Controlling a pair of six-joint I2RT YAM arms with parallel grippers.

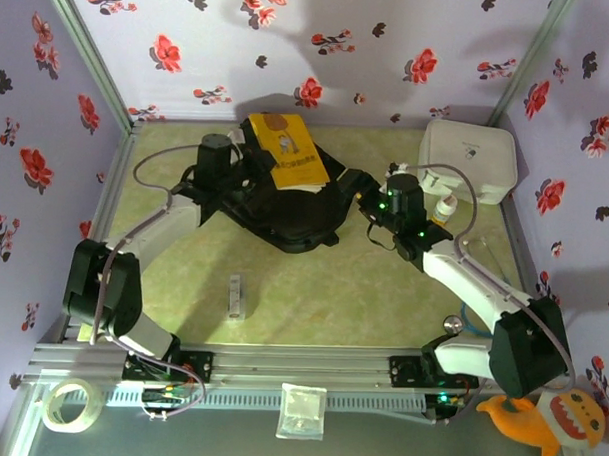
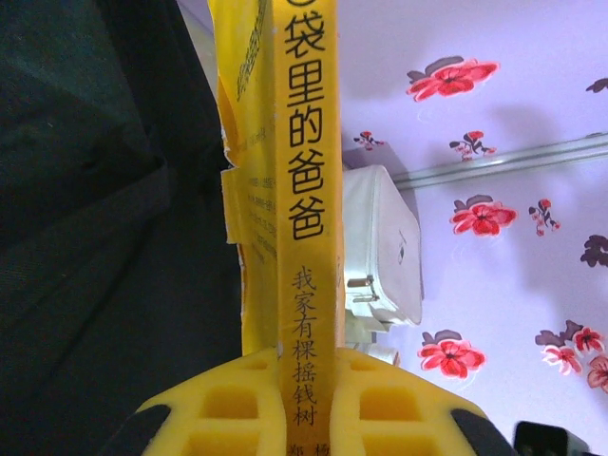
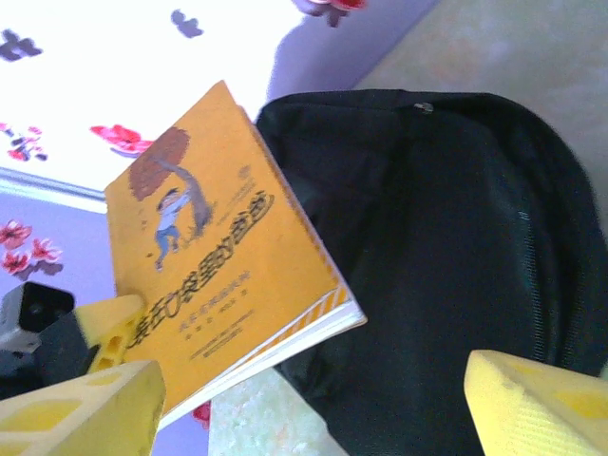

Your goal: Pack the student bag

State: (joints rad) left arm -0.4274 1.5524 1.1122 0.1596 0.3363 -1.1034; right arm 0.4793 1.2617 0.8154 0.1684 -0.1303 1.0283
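Yellow book (image 3: 223, 256) tilted, cover up with a child under a brown tree, white page edges turned toward the black student bag (image 3: 446, 247) beneath it. Lower left corner pinched by the left gripper (image 3: 112, 328). Right gripper (image 3: 313, 418) low in frame, yellow fingers (image 3: 85, 408) spread wide. Pale green table (image 3: 513, 47) beyond, flowered wall (image 3: 57, 85) behind.

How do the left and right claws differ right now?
The left claw is shut; the right claw is open wide. The left claw grips the yellow book by its spine at the student bag; the right claw holds nothing. Both have yellow fingers.
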